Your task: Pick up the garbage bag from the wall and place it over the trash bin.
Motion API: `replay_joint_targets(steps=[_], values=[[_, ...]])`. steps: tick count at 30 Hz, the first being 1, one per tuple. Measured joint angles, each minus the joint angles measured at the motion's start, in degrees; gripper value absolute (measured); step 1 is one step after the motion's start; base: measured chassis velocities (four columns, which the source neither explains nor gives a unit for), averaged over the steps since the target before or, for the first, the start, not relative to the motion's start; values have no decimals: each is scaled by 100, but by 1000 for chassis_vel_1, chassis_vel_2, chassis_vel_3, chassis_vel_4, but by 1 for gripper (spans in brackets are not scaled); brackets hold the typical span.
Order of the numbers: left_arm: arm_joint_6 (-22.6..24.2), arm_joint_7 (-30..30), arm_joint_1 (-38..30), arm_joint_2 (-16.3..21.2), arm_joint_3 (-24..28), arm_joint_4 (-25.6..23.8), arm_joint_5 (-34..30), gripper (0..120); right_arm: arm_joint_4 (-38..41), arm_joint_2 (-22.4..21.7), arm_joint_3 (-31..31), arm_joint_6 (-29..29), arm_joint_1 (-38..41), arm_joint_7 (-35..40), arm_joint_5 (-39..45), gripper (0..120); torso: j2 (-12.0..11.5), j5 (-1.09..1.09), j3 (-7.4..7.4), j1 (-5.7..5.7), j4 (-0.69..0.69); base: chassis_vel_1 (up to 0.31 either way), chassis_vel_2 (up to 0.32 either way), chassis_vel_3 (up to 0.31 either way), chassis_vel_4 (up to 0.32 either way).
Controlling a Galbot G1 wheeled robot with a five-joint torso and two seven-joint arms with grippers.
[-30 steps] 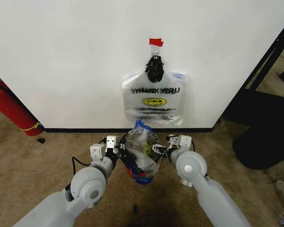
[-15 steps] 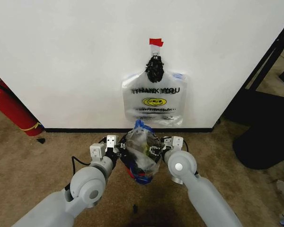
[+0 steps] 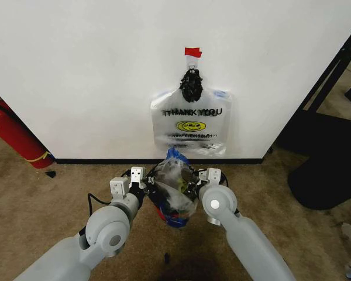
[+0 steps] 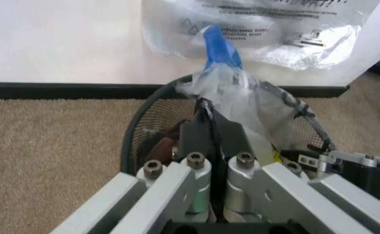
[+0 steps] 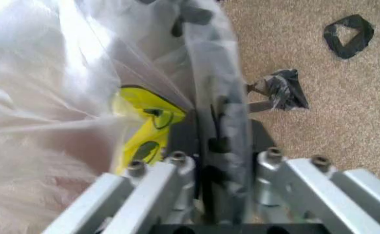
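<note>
The garbage bag [image 3: 174, 182] is a crumpled clear film with a blue patch on top, held over the trash bin [image 3: 164, 212] at the foot of the wall [image 3: 82, 76]. My left gripper [image 3: 146, 188] is shut on the bag's left side, and my right gripper [image 3: 193, 184] is closing on its right side. In the left wrist view the left gripper [image 4: 208, 113] pinches the film [image 4: 248, 100] above the bin's black mesh rim [image 4: 133, 134]. In the right wrist view the right gripper [image 5: 219, 124] is closing around a fold of the bag, with the yellow smiley [image 5: 144, 134] beside it.
More same-printed bags [image 3: 190, 126] hang from a black knot [image 3: 191, 85] under red tape [image 3: 192, 52]. A red fire extinguisher [image 3: 14, 137] leans at the left. Dark furniture [image 3: 327, 170] stands at the right. Black scraps [image 5: 349, 31] lie on the carpet.
My right arm has moved left, closer to the bin, and its gripper has begun closing on the bag's right side. The left arm has stayed in place.
</note>
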Motion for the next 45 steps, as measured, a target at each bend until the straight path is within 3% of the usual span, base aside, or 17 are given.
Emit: replay_joint_targets(steps=[3, 27, 45], values=[[0, -3, 10, -7, -4, 3, 0, 0, 0, 26, 14, 1, 5, 12, 0, 0, 0, 0, 0, 0, 0, 0, 0, 0, 0], [-2, -151, 82, 285, -447, -235, -253, 0, 718, 89, 786, 21, -716, -539, -255, 0, 0, 0, 0, 0, 0, 0, 0, 0, 0], [-94, -28, 100, 445, -702, 384, -357, 0, 1374, -252, 1528, 271, -1476, -1919, -368, 0, 0, 0, 0, 0, -2, 0, 0, 0, 0]])
